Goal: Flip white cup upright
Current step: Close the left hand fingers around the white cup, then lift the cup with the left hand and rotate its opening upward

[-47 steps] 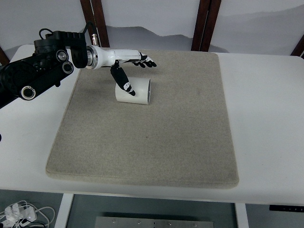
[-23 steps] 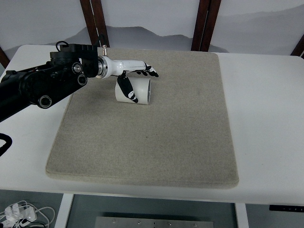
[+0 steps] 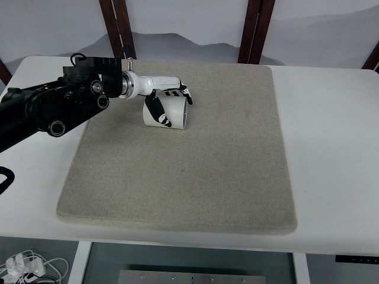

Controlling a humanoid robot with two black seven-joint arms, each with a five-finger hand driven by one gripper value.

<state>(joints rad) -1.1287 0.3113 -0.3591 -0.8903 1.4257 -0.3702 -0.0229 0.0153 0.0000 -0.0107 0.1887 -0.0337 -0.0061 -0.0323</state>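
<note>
- Where the left arm reaches in from the left edge, its dark jointed body crosses the bare white table and ends over the far left part of the mat.
- The left hand sits at the end of a white forearm section, right on top of the white cup.
- The fingers are curled down over the cup's far side, their black tips resting along its upper curve.
- The thumb bends down the near side of the cup, so the cup's body lies between thumb and fingers in a closing grasp.
- The cup lies on its side on the mat, in the far left quarter, with its long axis running left to right.
- The cup's right end shows as a rounded rim facing right; which end is the mouth cannot be told from this angle.
- The cup's underside touches the mat, and a soft shadow falls on the mat just beside it.
- The mat is a beige, felt-like rectangle covering most of the table's middle, with white tabletop showing on its left, right and near sides.
- Dark wooden posts stand beyond the far edge of the table.
- Some white cables lie on the floor at the near left corner.
</note>
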